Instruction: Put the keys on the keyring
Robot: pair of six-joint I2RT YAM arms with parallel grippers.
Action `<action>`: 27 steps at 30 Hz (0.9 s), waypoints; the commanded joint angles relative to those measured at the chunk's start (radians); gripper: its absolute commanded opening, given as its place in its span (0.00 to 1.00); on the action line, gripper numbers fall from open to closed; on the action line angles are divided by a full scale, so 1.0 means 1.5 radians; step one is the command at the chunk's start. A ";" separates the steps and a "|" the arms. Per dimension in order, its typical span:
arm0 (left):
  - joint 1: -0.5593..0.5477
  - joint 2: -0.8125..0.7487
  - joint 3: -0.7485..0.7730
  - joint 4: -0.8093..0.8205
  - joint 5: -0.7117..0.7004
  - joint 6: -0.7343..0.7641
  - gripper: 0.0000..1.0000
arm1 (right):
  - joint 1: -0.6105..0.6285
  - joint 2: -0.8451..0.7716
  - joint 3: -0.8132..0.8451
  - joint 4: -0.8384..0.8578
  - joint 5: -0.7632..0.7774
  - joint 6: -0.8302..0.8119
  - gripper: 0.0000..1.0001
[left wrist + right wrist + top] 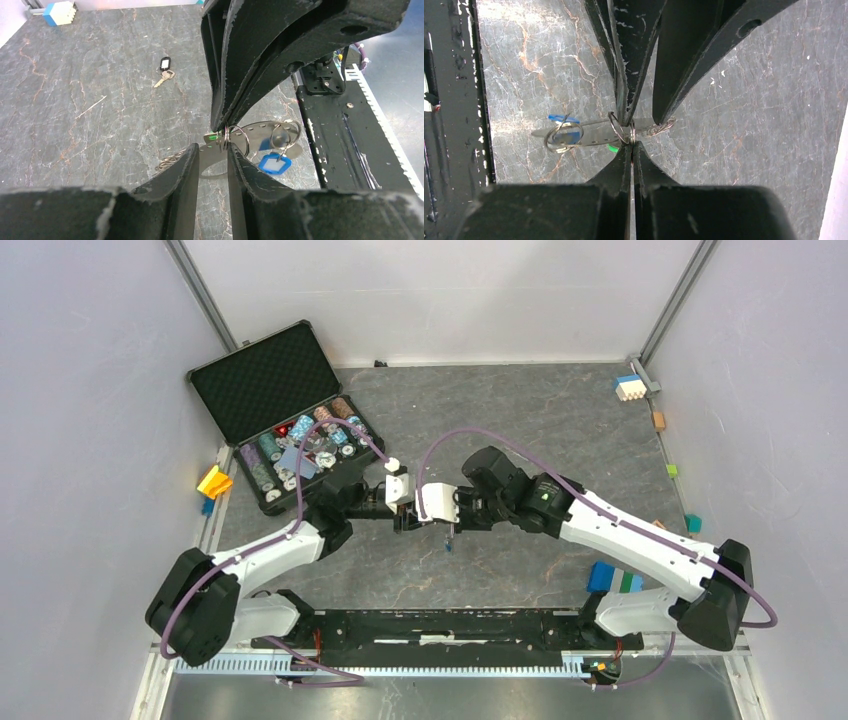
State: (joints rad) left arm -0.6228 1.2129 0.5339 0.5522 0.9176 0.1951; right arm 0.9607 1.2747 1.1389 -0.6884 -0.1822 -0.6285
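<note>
In the left wrist view my left gripper (213, 150) is closing on the keyring (260, 131), a flat grey band with a chain-like stretch (170, 161), held above the table. The blue key (274, 163) hangs from the band on its ring; it also shows in the top view (449, 543). My right gripper (632, 145) is shut on the small split ring of the green key (612, 148), right at the band. The two grippers meet tip to tip at mid-table, the left (406, 508) and the right (422, 512). The black key (164, 70) lies alone on the table.
An open case (262, 388) of poker chips stands at the back left. Toy blocks lie around the edges: blue-white (628, 387) at the back right, yellow (214, 481) at the left, blue and green (612, 578) at the near right. The black base rail (440, 625) runs along the near edge.
</note>
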 commanded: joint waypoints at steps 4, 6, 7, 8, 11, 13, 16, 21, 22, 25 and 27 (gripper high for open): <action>0.003 0.009 -0.006 0.092 0.006 -0.034 0.31 | 0.006 0.007 0.042 0.002 -0.010 0.010 0.00; 0.002 0.009 -0.005 0.096 0.006 -0.040 0.30 | 0.006 0.008 0.042 0.002 -0.013 0.011 0.00; 0.002 0.009 -0.003 0.099 0.008 -0.044 0.29 | 0.006 0.009 0.041 0.003 -0.016 0.011 0.00; 0.002 0.008 -0.004 0.101 0.011 -0.046 0.29 | 0.006 0.010 0.042 0.004 -0.018 0.012 0.00; 0.000 0.011 -0.006 0.112 0.020 -0.054 0.29 | 0.006 0.013 0.043 0.006 -0.023 0.012 0.00; -0.001 0.011 -0.006 0.115 0.025 -0.053 0.27 | 0.006 0.014 0.043 0.007 -0.026 0.013 0.00; -0.004 0.013 -0.006 0.116 0.037 -0.050 0.24 | 0.006 0.015 0.042 0.008 -0.027 0.015 0.00; -0.009 0.018 -0.005 0.116 0.044 -0.048 0.17 | 0.006 0.018 0.045 0.008 -0.030 0.015 0.00; -0.010 0.020 -0.005 0.116 0.045 -0.048 0.16 | 0.006 0.017 0.045 0.008 -0.030 0.016 0.00; -0.012 0.023 -0.003 0.113 0.049 -0.045 0.14 | 0.006 0.016 0.045 0.009 -0.031 0.017 0.00; -0.014 0.026 -0.001 0.108 0.052 -0.044 0.13 | 0.006 0.015 0.046 0.009 -0.032 0.017 0.00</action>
State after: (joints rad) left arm -0.6281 1.2392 0.5224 0.6651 0.9791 0.1387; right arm 0.9611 1.2934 1.1595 -0.7010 -0.1974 -0.6220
